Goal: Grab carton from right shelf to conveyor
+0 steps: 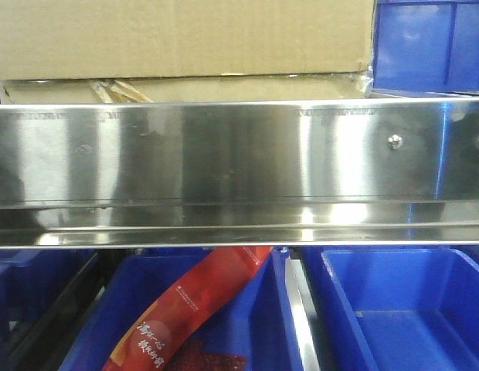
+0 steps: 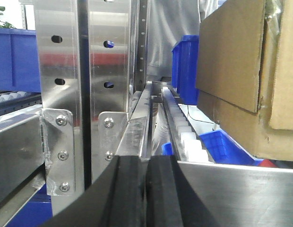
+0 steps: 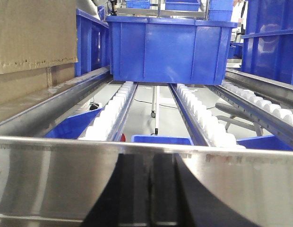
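The brown cardboard carton rests on the right shelf, just behind its mirror-bright steel front rail. In the left wrist view the carton is up at the right, its flaps hanging loose. My left gripper is shut, pads together and holding nothing, low against the rail and left of the carton. In the right wrist view the carton sits at the far left. My right gripper is shut and holds nothing, level with the rail, to the carton's right. The conveyor is out of view.
Blue bins stand on the level below, one holding a red snack packet. Another blue bin stands right of the carton. A big blue bin sits on white roller tracks ahead. Steel uprights stand at left.
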Tool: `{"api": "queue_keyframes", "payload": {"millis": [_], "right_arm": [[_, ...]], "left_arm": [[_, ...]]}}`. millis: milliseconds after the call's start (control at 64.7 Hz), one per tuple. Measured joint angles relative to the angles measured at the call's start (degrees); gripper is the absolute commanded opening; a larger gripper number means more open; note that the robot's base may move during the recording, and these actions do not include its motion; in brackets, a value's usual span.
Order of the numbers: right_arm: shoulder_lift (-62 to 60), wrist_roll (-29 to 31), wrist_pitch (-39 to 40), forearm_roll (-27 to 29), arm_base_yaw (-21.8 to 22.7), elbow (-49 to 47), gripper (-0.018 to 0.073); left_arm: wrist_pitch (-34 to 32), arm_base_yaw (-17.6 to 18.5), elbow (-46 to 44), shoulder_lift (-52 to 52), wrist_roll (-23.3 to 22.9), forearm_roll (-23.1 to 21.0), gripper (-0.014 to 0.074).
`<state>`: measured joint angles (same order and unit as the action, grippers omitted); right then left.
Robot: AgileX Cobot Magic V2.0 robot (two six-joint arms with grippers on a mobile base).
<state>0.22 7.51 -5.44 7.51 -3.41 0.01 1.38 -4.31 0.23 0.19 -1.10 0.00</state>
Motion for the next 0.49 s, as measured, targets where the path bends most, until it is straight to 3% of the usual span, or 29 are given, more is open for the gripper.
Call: {"api": "queue_keyframes", "payload": {"millis": [494], "right_arm": [[0.0, 0.0, 0.0, 0.0, 0.0, 0.0, -0.0069]], "left_arm": [[0.0, 0.0, 0.0, 0.0, 0.0, 0.0, 0.0015]]}}
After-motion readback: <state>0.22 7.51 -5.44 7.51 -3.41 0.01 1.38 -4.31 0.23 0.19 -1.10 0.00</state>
